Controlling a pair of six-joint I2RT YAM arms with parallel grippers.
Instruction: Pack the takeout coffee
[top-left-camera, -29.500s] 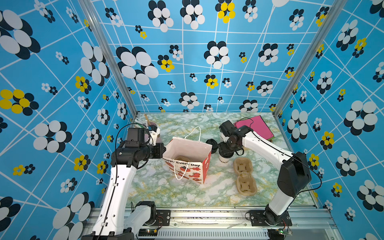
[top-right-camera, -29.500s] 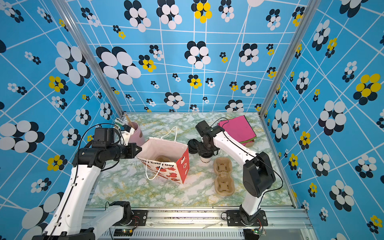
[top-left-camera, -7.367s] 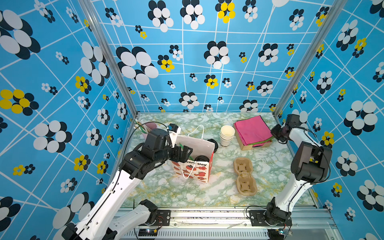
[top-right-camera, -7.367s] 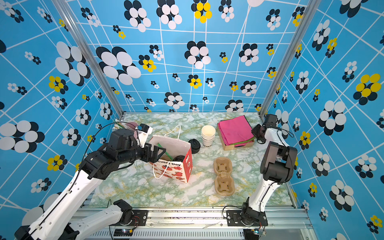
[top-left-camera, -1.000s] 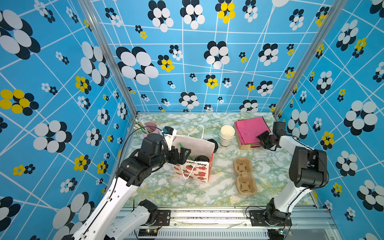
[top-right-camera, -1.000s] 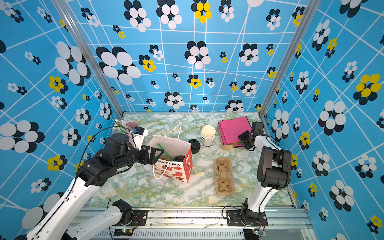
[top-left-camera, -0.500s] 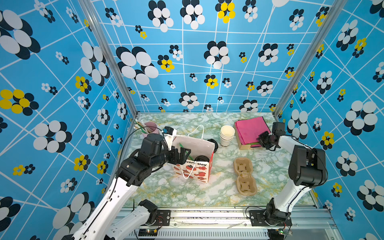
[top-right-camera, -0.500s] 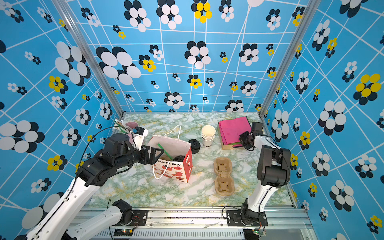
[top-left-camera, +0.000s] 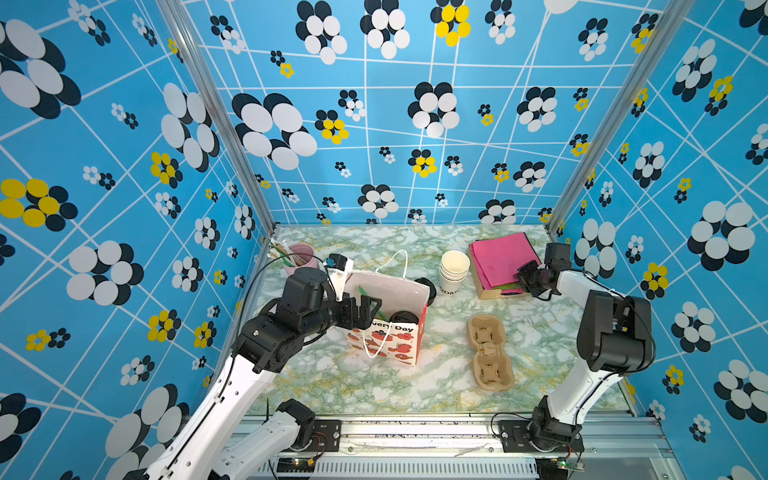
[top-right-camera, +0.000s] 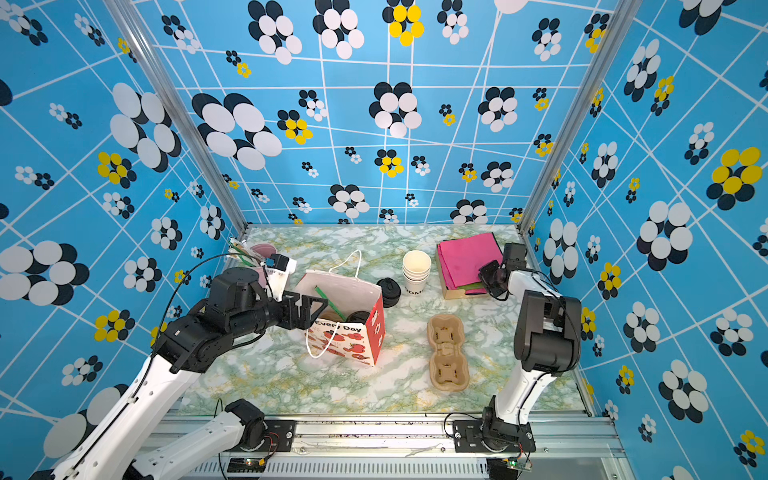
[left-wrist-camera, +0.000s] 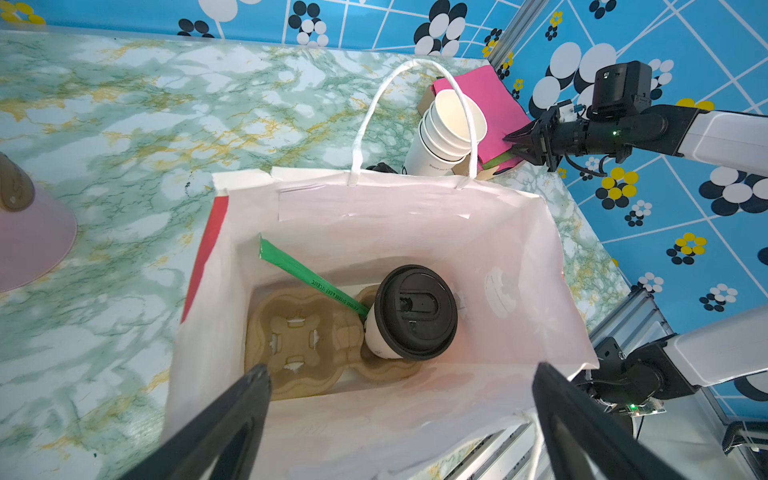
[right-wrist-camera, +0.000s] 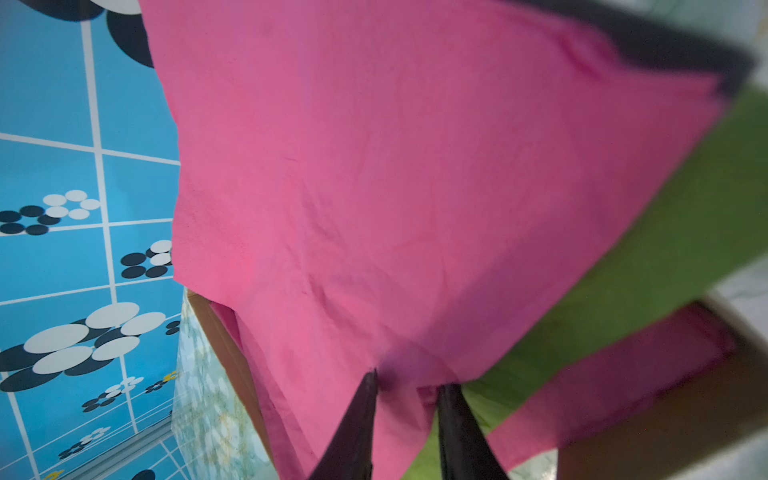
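Note:
The takeout coffee (left-wrist-camera: 411, 311), a white cup under a black lid, stands in a brown carrier (left-wrist-camera: 299, 336) at the bottom of the paper bag (top-left-camera: 395, 332). Its lid (top-right-camera: 358, 316) shows through the bag's mouth in both top views. My left gripper (left-wrist-camera: 399, 374) is open wide at the bag's left rim (top-left-camera: 365, 309), and the bag's near wall lies between its fingers. My right gripper (right-wrist-camera: 409, 380) is at the back right (top-left-camera: 521, 276). It is part open at the edge of a pink napkin (right-wrist-camera: 395, 187), which lies over a green one.
A green straw (left-wrist-camera: 311, 282) leans inside the bag. Behind the bag stand stacked white cups (top-left-camera: 454, 268) and black lids (top-left-camera: 428, 289). The napkin box (top-left-camera: 490, 293) sits at the back right, a spare carrier (top-left-camera: 489, 353) lies mid-table, and a pink cup (top-left-camera: 301, 255) stands back left.
The right gripper's jaws have partly closed at the pink napkin's edge at the box. The left arm and the bag have moved, and the left gripper has opened.

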